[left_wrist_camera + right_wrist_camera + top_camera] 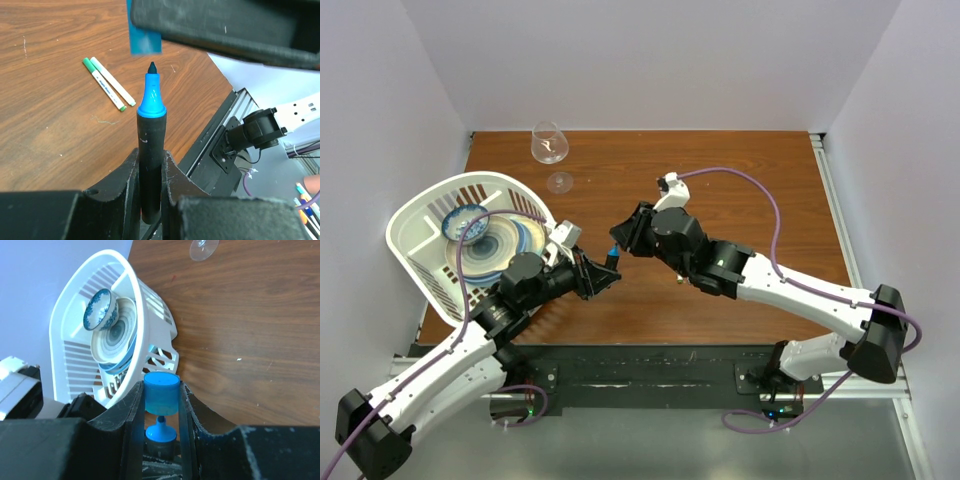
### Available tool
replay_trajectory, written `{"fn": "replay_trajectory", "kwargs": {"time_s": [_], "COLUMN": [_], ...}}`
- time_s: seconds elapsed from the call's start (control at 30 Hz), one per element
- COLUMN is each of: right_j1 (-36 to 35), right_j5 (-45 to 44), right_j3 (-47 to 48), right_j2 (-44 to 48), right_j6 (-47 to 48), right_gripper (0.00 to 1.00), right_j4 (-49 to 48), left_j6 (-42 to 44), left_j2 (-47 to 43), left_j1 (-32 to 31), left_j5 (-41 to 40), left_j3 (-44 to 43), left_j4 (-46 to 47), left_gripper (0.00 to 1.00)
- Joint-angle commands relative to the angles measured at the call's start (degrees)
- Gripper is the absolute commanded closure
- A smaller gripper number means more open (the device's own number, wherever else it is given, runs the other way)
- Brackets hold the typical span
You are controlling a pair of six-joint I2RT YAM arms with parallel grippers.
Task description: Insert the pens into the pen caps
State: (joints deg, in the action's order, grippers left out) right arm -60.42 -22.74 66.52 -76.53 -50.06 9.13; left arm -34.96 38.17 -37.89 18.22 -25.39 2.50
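From above and behind both arm bases, looks steeply down in the top view, far enough off to take in the whole wooden surface [740, 190], the white basket [405, 215] and the glass [549, 142]. At the left wrist, sits tight behind its own end effector [151, 160], facing along the blue-tipped pen [151, 125] toward the surface's near edge; at the right wrist, equally close behind its end effector [161, 402], facing past the blue cap [161, 387] toward the basket. Shares pen tip and cap between the two wrist views, basket and glass between top and right wrist.
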Motion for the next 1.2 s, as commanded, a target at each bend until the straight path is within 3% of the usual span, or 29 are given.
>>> {"fn": "replay_trajectory", "kwargs": {"time_s": [0.0,0.4,0.47,0.6,0.63,0.7,0.9,0.97,1.17], "right_j1": [-1.88,-8.74,-8.92,-8.92,-8.92,-9.01,-9.01,-8.84,-6.73], "right_j5": [1.03,-0.89,-0.46,-1.16,-1.25,-1.6,-0.64,1.2,12.96], "right_j3": [-1.04,-6.31,-7.1,-6.32,-6.14,-6.58,-7.11,-5.36,0.44], "right_j2": [1.64,1.48,1.21,2.52,3.14,5.41,13.06,14.21,15.45], "right_j6": [-0.47,-3.37,-4.51,-4.61,-3.56,-2.15,7.6,12.69,22.02], "right_gripper": [1.0,0.99,0.93,0.71,0.61,0.53,0.32,0.19,0.17], "right_j4": [-1.83,-1.39,-1.57,-0.95,-1.21,-3.57,-6.75,-5.01,-1.05], "left_j6": [1.21,2.44,2.62,2.97,3.05,3.23,3.84,4.81,4.29], "left_j2": [-1.43,-2.4,-2.75,-4.07,-4.51,-5.73,-9.08,-9.52,-12.24], "left_j1": [0.1,0.27,0.18,0.18,0.1,0.18,0.18,0.18,0.18], "left_j5": [-1.34,-3.98,-4.16,-3.8,-3.46,-2.75,0.15,2.43,12.09], "left_j3": [-1.33,-3.62,-3.88,-4.23,-4.23,-4.23,-4.84,-5.9,-5.9], "left_j4": [2.51,0.31,0.4,0.31,0.14,0.13,-2.32,-5.4,-4.53], "left_gripper": [1.0,1.0,1.0,1.0,1.0,1.0,1.0,1.0,1.0]}}
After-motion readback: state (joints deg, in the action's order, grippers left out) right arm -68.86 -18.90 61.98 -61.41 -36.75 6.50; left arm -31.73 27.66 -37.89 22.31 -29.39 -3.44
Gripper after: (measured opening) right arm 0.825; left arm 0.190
